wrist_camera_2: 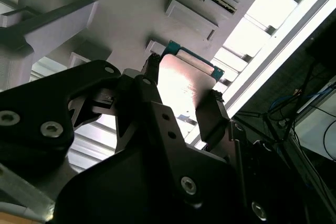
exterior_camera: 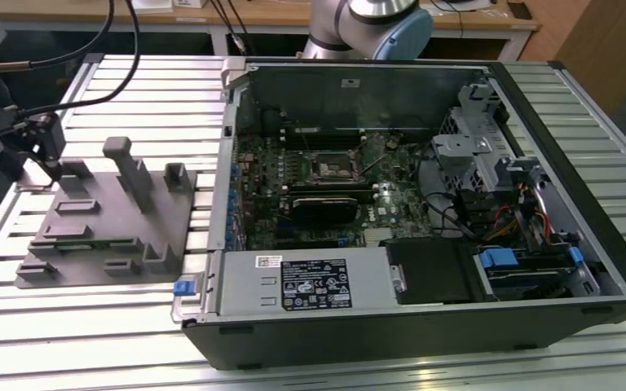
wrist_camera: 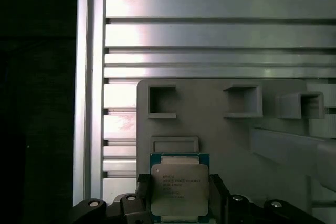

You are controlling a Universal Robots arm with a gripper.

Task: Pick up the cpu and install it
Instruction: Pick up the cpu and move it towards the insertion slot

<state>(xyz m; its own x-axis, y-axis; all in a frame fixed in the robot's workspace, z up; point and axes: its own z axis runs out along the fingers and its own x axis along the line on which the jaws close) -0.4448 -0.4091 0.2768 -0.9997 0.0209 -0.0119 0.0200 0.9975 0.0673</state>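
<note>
The cpu [wrist_camera: 179, 187], a thin square chip with a silver top and a green rim, sits between the two black fingers [wrist_camera: 143, 196] of my gripper [wrist_camera: 179, 195]. The fingers press against its two opposite edges. In the second wrist view the cpu [wrist_camera_2: 189, 77] shows as a shiny plate gripped close over the grey fixture plate [wrist_camera_2: 131, 19]. In the exterior view my gripper [exterior_camera: 50, 173] hangs over the plate's far corner at the exterior view's left. The motherboard socket [exterior_camera: 332, 167] lies inside the open computer case [exterior_camera: 574, 204], well to the exterior view's right of my gripper.
The grey fixture plate [exterior_camera: 107, 232] carries several raised posts and brackets [exterior_camera: 128, 167]. It lies on a ribbed aluminium table [exterior_camera: 95, 342]. Black cables [exterior_camera: 117, 57] run to the wrist. Inside the case are a drive cage [exterior_camera: 476, 147] and a power supply [exterior_camera: 302, 281].
</note>
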